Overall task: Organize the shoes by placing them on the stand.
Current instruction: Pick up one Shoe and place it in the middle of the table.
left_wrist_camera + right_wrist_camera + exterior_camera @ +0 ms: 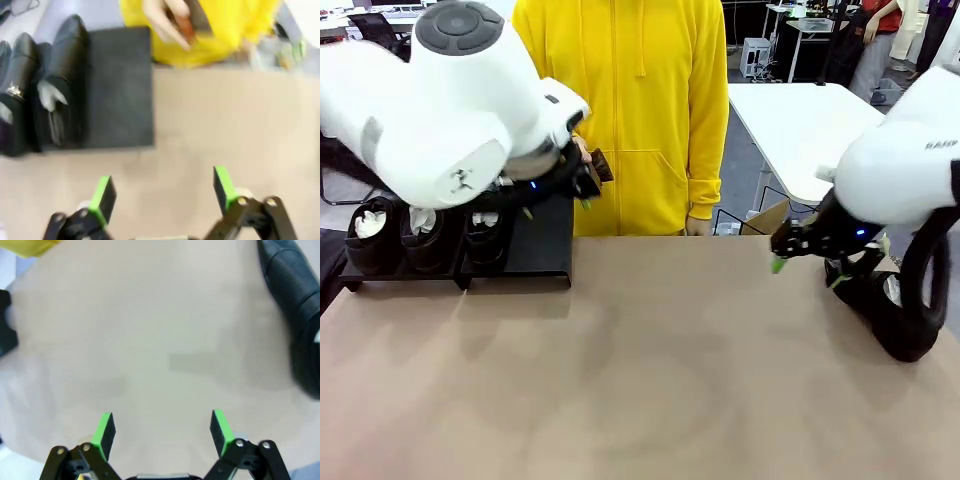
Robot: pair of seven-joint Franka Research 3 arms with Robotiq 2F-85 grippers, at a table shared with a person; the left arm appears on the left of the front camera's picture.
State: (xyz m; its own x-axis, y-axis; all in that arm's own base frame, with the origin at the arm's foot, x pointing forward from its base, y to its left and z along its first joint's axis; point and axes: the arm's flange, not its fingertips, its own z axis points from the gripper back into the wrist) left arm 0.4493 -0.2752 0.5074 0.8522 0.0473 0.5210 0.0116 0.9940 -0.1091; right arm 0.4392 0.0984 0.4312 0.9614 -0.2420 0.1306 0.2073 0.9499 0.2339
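Observation:
Three black shoes (425, 232) with white paper inside stand in a row on the left part of the stand (546, 245). In the left wrist view the shoes (67, 75) sit beside a bare stretch of the stand (120, 90). My left gripper (560, 205) (162, 192) hangs open over the table just in front of that bare stretch, holding nothing. Another black shoe (880, 300) (295, 295) lies at the table's right edge. My right gripper (807, 272) (162, 431) is open close to that shoe, nothing between its fingers.
A person in a yellow hoodie (620, 110) stands at the far side, behind the stand. Their hand holds a small reddish-brown object (601, 165) (185, 26) above the stand's far edge. The tan table (650, 370) spreads between the arms.

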